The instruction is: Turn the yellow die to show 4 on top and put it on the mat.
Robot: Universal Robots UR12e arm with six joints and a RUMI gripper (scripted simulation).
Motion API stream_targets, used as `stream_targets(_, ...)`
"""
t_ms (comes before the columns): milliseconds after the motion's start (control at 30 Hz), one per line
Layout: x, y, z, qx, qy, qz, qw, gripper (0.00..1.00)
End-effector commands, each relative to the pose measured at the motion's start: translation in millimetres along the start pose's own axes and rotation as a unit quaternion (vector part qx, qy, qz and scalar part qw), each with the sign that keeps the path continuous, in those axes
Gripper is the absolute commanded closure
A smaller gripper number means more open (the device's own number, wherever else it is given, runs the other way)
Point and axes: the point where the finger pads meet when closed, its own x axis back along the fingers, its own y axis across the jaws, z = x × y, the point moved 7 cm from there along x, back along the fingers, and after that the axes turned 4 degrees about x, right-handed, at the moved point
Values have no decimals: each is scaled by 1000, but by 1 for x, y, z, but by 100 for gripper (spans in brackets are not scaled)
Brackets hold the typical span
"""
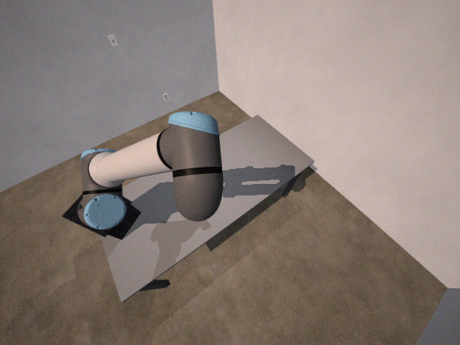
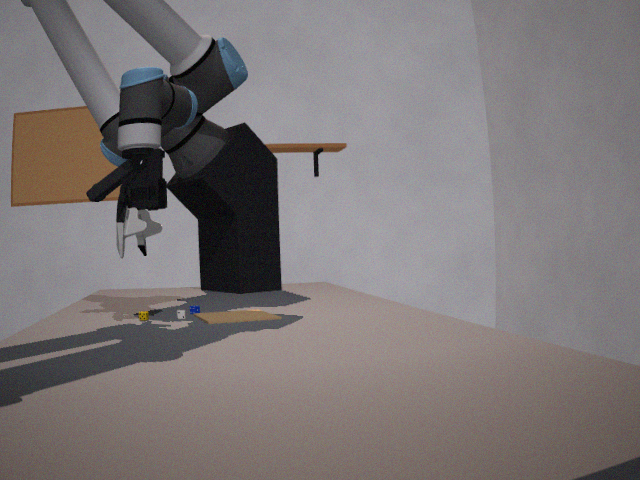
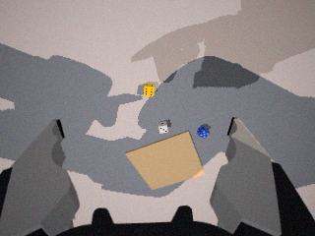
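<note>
The yellow die (image 3: 149,89) lies flat on the table, off the tan mat (image 3: 167,159), beyond its far edge in the wrist view. It also shows in the exterior view (image 2: 143,315), left of the mat (image 2: 238,316). I cannot read its top number. A white die (image 3: 163,127) sits just off the mat's far edge and a blue die (image 3: 203,131) off its right corner. My gripper (image 2: 130,251) hangs high above the dice, open and empty, both fingers wide apart (image 3: 145,129). In the top view the arm hides the dice.
The black robot pedestal (image 2: 238,217) stands behind the dice. A wooden shelf (image 2: 305,147) and a tan board (image 2: 54,155) are on the back wall. The white die (image 2: 180,313) and blue die (image 2: 194,309) lie close together by the mat.
</note>
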Motion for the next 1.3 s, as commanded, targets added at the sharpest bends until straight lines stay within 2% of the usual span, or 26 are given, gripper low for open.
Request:
stream_targets(0, -2, 0, 0, -70, 1, -3, 998, 0)
stream_targets(133, -4, 1, -1, -137, 1, -3, 991, 0)
stream_targets(300, -8, 2, -1, -225, 2, -2, 974, 0)
stream_targets(433, -11, 2, -3, -307, 2, -2, 952, 0)
stream_targets(533, -11, 2, -3, -308, 2, -2, 951, 0)
stream_targets(733, -15, 2, -5, -421, 2, -2, 907, 0)
stream_targets(1000, -21, 2, -9, -545, 2, -2, 838, 0)
stream_targets(1067, -21, 2, -9, -545, 2, -2, 838, 0)
stream_targets(1267, -24, 1, -11, -616, 3, -2, 788, 0)
